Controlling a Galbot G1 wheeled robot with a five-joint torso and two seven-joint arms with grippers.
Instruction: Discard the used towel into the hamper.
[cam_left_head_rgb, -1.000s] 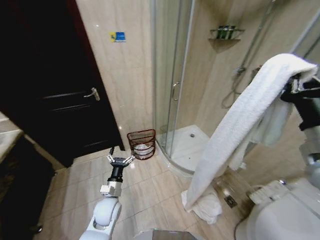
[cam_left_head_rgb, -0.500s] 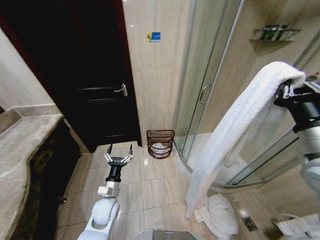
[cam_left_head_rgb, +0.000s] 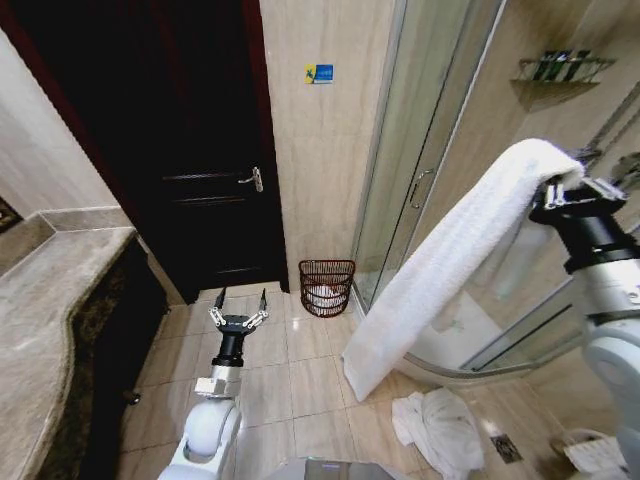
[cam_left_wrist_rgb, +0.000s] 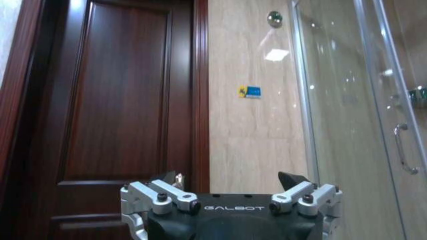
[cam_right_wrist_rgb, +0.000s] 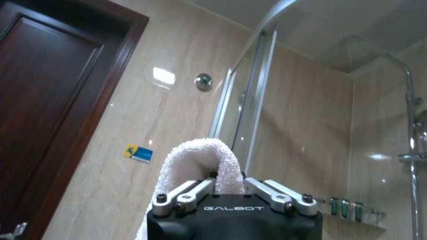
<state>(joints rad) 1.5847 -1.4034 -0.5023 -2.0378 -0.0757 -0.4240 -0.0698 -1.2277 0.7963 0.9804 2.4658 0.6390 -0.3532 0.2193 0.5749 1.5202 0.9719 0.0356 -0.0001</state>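
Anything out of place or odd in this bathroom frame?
Yes: a crumpled white towel lies on the floor tiles beside the shower enclosure, not in the hamper. The right gripper holds another towel.

The left arm reaches forward and low, its hand (cam_left_head_rgb: 238, 312) pointing ahead with fingers (cam_left_wrist_rgb: 291, 178) spread apart and nothing between them. The right arm is raised high at the right, forearm upright, wrist bent inward. The right hand (cam_left_head_rgb: 563, 190) is clamped on a white towel (cam_left_head_rgb: 447, 265), whose fold (cam_right_wrist_rgb: 200, 162) bulges up between its fingers.
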